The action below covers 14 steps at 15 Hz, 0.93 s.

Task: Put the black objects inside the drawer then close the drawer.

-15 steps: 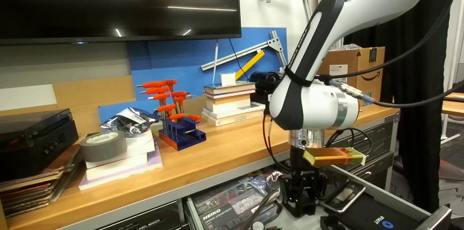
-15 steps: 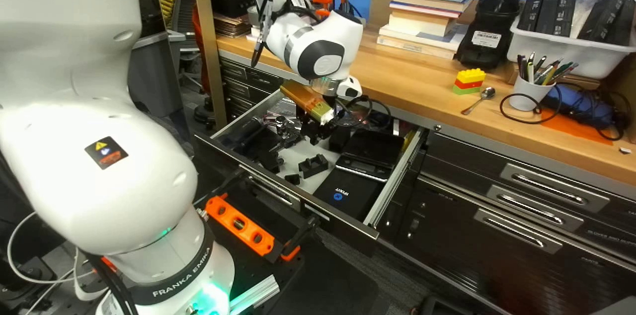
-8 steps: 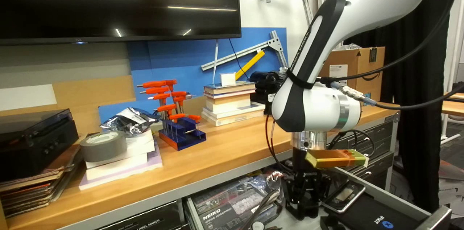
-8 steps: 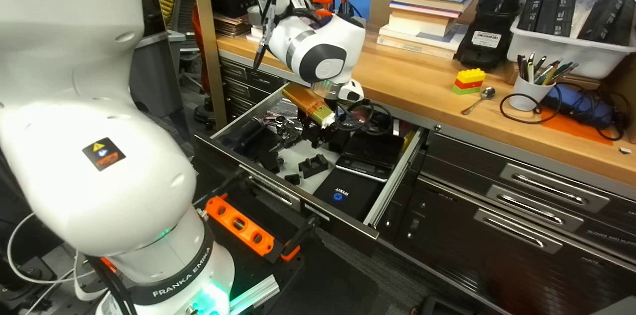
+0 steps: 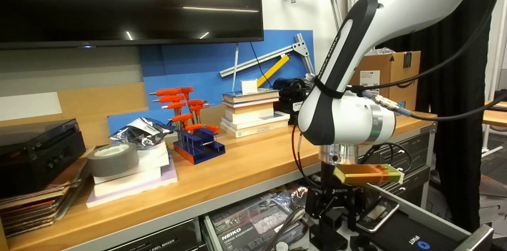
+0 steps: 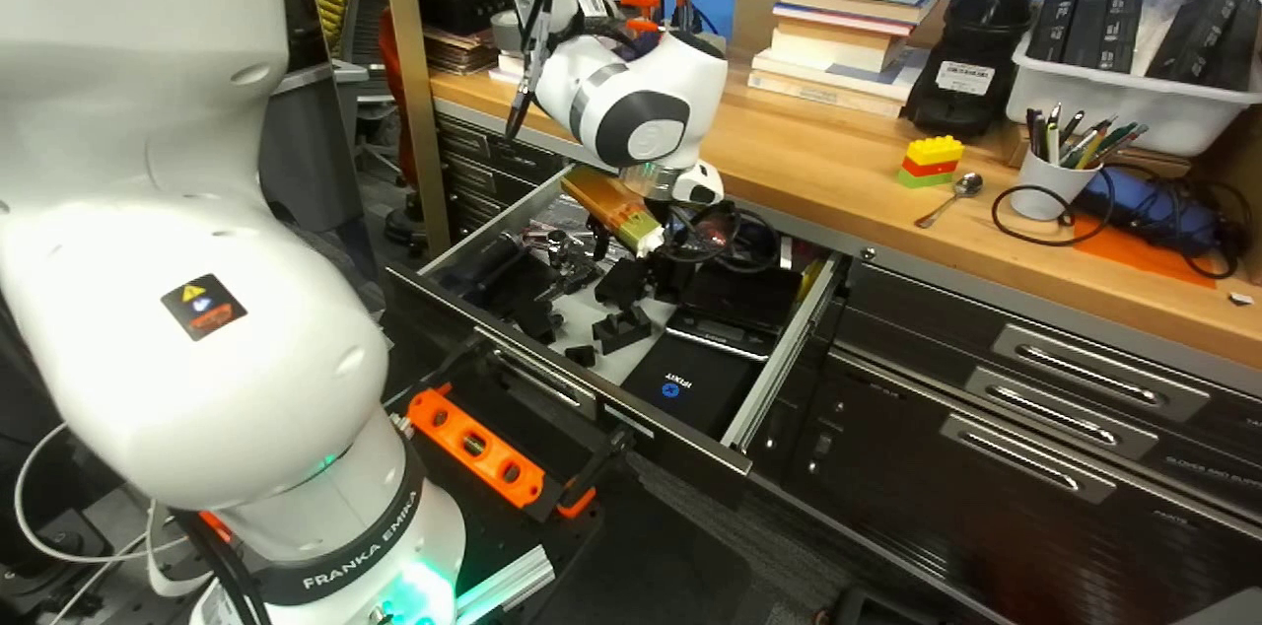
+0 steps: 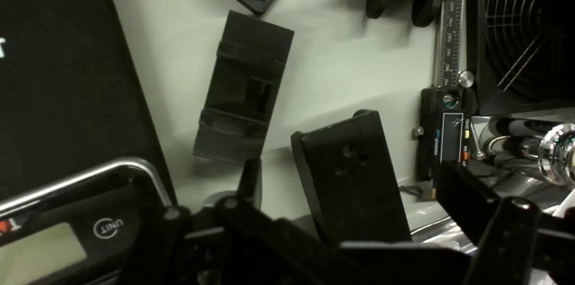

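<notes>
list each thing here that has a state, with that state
Drawer: open
Gripper: open
Black block between the jaws: not gripped; whether resting, unclear
Ridged black piece: lying in the drawer
Neighbouring drawers: shut
Wall screen: dark
Books: stacked
Pen cup: upright, filled
Spoon: lying on the workbench

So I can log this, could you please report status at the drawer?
Hand open, nothing gripped. Black bracket and notched black block inside open drawer. Hand itself would probably block closing.
</notes>
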Tool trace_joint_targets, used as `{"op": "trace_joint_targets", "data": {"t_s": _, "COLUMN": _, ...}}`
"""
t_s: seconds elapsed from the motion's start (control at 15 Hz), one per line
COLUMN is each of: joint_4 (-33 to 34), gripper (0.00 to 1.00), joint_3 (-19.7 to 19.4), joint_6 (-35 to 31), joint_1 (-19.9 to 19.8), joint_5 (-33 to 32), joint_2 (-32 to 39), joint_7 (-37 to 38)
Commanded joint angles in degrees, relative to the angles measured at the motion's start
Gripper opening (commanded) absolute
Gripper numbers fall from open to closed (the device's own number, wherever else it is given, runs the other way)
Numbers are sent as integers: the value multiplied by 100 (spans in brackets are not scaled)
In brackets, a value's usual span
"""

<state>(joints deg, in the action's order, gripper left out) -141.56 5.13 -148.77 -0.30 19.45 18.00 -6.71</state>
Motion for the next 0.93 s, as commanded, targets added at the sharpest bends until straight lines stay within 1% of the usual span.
{"op": "trace_joint_targets", "data": {"t_s": 0.0, "joint_4": -198, "gripper": 100, "joint_3": -173, "joint_6": -302, "joint_1": 256, "joint_5": -341, "joint_2": -188, "joint_7": 1008}}
{"op": "trace_joint_targets", "data": {"t_s": 0.07, "joint_4": -251, "gripper": 100, "joint_3": -258, "joint_6": -399, "joint_1": 363, "joint_5": -484, "joint_2": -221, "joint_7": 1407}}
{"op": "trace_joint_targets", "data": {"t_s": 0.2, "joint_4": -386, "gripper": 100, "joint_3": -562, "joint_6": -560, "joint_1": 685, "joint_5": -851, "joint_2": -305, "joint_7": 2335}}
{"op": "trace_joint_targets", "data": {"t_s": 0.33, "joint_4": -555, "gripper": 100, "joint_3": -1011, "joint_6": -603, "joint_1": 1149, "joint_5": -1181, "joint_2": -421, "joint_7": 3198}}
{"op": "trace_joint_targets", "data": {"t_s": 0.47, "joint_4": -703, "gripper": 100, "joint_3": -1648, "joint_6": -462, "joint_1": 1733, "joint_5": -1612, "joint_2": -637, "joint_7": 4056}}
{"op": "trace_joint_targets", "data": {"t_s": 0.67, "joint_4": -779, "gripper": 100, "joint_3": -2982, "joint_6": -150, "joint_1": 2896, "joint_5": -2505, "joint_2": -875, "joint_7": 5344}}
{"op": "trace_joint_targets", "data": {"t_s": 0.73, "joint_4": -754, "gripper": 100, "joint_3": -3298, "joint_6": 19, "joint_1": 3171, "joint_5": -2830, "joint_2": -929, "joint_7": 5783}}
{"op": "trace_joint_targets", "data": {"t_s": 0.8, "joint_4": -782, "gripper": 100, "joint_3": -3510, "joint_6": 181, "joint_1": 3351, "joint_5": -3132, "joint_2": -1018, "joint_7": 6212}}
{"op": "trace_joint_targets", "data": {"t_s": 0.87, "joint_4": -807, "gripper": 100, "joint_3": -3612, "joint_6": 396, "joint_1": 3455, "joint_5": -3419, "joint_2": -1140, "joint_7": 6645}}
